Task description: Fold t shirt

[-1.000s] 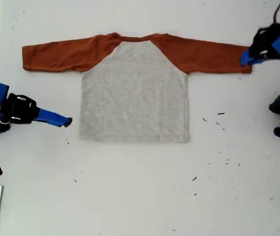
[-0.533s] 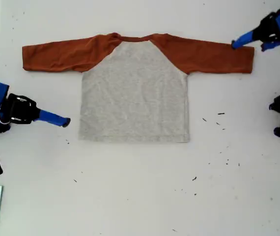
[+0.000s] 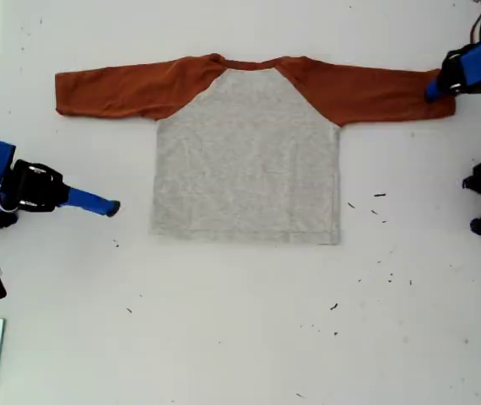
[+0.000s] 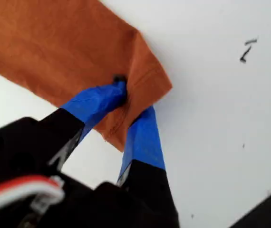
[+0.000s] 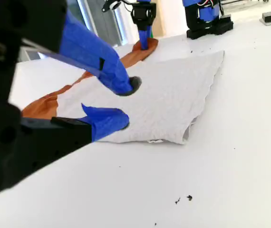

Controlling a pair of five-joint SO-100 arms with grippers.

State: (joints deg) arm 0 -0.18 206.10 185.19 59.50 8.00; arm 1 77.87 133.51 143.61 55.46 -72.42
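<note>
1. The t shirt [image 3: 247, 152] lay flat on the white table [image 3: 240, 337], plain grey side up, with both rust-orange sleeves stretched out to the sides. It sat in the upper half of the exterior view.
2. My first gripper [image 4: 134, 100] was closed on the cuff [image 4: 140, 90] of the sleeve at the exterior view's right, with one blue finger on top of the cloth and the other under its edge.
3. I judged that the pinch took only a little cloth near the hem. If the arm pulled fast, the cuff could slip out, or the whole shirt could slide on the smooth table instead of folding.
4. The body of the shirt had nothing holding it down, so a sideways drag could also wrinkle it.
5. The first arm reached in from the exterior view's upper right, low to the table.
6. My second gripper [image 5: 121, 107] hovered just beside the bottom corner of the shirt at the exterior view's left, its jaws partly apart and holding nothing.
</note>
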